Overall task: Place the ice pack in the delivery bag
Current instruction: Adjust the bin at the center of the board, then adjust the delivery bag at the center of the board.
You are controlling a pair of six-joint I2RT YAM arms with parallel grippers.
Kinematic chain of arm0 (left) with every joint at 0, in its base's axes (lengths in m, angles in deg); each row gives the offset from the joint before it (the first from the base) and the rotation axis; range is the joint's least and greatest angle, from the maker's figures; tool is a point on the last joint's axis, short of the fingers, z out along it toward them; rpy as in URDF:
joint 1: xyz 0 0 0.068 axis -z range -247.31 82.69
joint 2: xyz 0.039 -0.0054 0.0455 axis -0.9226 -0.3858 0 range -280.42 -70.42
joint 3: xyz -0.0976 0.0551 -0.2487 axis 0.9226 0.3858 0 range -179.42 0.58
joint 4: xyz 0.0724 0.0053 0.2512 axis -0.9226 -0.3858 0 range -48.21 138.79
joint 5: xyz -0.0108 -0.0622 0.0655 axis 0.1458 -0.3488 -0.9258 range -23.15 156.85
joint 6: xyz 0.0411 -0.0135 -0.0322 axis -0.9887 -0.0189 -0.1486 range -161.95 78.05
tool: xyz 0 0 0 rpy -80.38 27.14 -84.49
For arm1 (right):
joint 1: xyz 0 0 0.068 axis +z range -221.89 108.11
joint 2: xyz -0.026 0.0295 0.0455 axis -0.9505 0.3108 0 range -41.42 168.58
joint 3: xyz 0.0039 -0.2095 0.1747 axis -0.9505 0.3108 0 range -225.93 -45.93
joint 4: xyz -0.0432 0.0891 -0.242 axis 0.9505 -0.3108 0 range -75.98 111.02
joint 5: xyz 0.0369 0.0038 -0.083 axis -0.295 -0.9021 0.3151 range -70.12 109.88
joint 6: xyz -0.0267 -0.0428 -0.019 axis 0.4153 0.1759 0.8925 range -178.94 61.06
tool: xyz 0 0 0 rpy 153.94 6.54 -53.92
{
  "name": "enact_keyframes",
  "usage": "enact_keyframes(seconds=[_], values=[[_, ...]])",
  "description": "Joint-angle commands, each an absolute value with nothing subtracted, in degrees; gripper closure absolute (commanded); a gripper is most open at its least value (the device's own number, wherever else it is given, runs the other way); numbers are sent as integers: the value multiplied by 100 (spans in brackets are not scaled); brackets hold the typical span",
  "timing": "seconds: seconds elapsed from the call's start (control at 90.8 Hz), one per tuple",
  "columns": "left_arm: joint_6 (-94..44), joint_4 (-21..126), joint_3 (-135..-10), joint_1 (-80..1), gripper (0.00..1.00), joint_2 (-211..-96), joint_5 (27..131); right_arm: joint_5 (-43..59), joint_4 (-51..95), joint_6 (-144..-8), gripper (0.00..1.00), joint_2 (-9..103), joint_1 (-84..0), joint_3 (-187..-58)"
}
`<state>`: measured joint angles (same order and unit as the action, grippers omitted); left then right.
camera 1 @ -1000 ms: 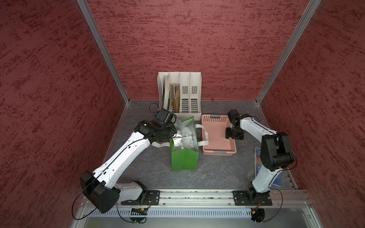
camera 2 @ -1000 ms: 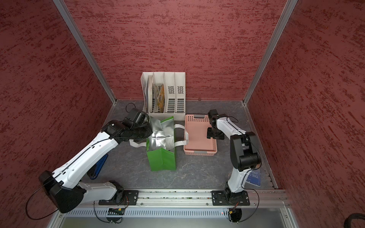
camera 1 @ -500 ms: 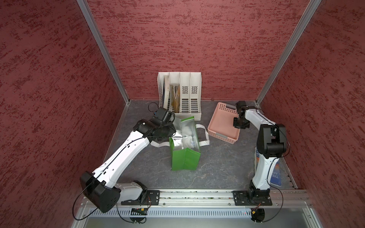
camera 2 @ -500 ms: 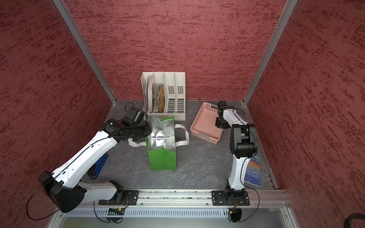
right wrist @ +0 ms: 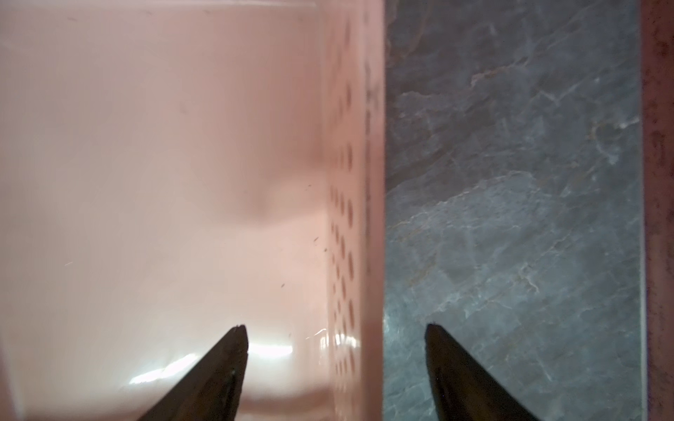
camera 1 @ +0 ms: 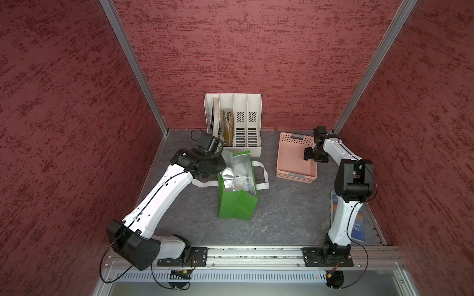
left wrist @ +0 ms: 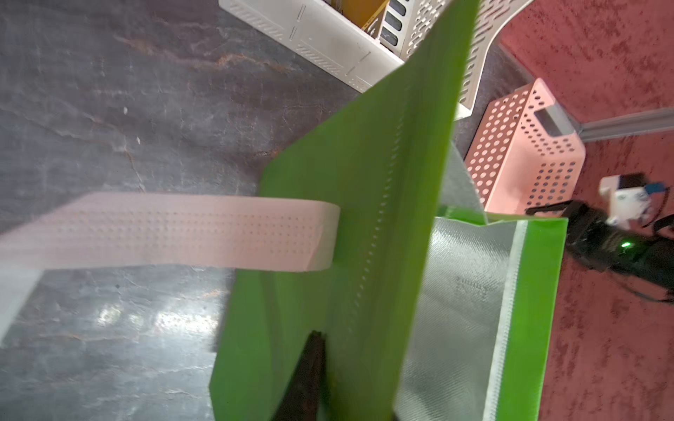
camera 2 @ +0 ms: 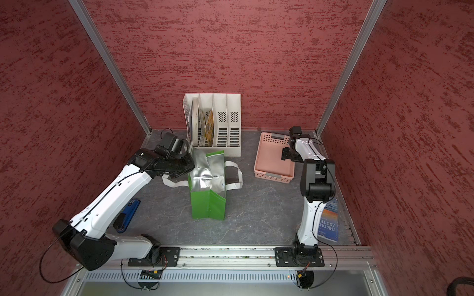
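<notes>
The green delivery bag [camera 1: 237, 205] [camera 2: 207, 205] stands open mid-table, silver lining showing. A whitish pouch with a small blue mark [camera 1: 242, 182] [camera 2: 218, 183] lies inside it and looks like the ice pack. My left gripper [camera 1: 218, 166] [camera 2: 190, 166] is at the bag's left wall. In the left wrist view one dark finger [left wrist: 308, 371] rests on the outside of the green wall [left wrist: 364, 182], and the other finger is hidden behind it. My right gripper [right wrist: 335, 350] [camera 1: 311, 155] stands open astride the side wall of the pink basket [camera 1: 295, 159] [right wrist: 146, 145], holding nothing.
A white file holder [camera 1: 241, 123] stands at the back wall behind the bag. A blue book [camera 2: 328, 223] lies at the front right by the right arm's base. A blue object [camera 2: 129, 212] lies under the left arm. The bag's white straps [camera 1: 261, 176] [left wrist: 164, 233] hang out to both sides.
The pink basket went from beside the bag to the back right, tilted on the way, and now lies flat. My right gripper has opened off it. The left arm has barely moved.
</notes>
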<state>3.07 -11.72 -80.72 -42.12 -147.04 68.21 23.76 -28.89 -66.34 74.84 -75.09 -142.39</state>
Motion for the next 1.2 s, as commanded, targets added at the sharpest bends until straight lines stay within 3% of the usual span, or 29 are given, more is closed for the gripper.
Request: enact_keyframes(seconds=[0.0, 0.176, 0.397, 0.65, 0.892, 1.091, 1.19], values=[[29, -713, -7934, -4419, 37, -14541, 7285, 1602, -3140, -6788, 14, 6452, -7399, -14278], [-76, -742, -7970, -4591, 19, -14368, 7314, 931, -3527, -6705, 11, 5696, -6450, -14312], [117, -1137, -7808, -4627, 0, -13859, 7031, 364, -3517, -6364, 12, 6049, -4478, -15252], [674, -1510, -7314, -4231, 0, -12422, 6484, 75, -4006, -5315, 13, 7013, -3322, -16864], [1788, -1983, -6663, -2434, 0, -11590, 5358, 1124, -4327, -4603, 13, 7947, -3100, -17725], [1904, -1878, -6608, -1194, 0, -11796, 4405, 1574, -4240, -4315, 14, 8175, -3094, -17704], [2070, -1812, -6509, -901, 0, -11952, 4186, 1883, -4147, -4239, 21, 8205, -3098, -17501]])
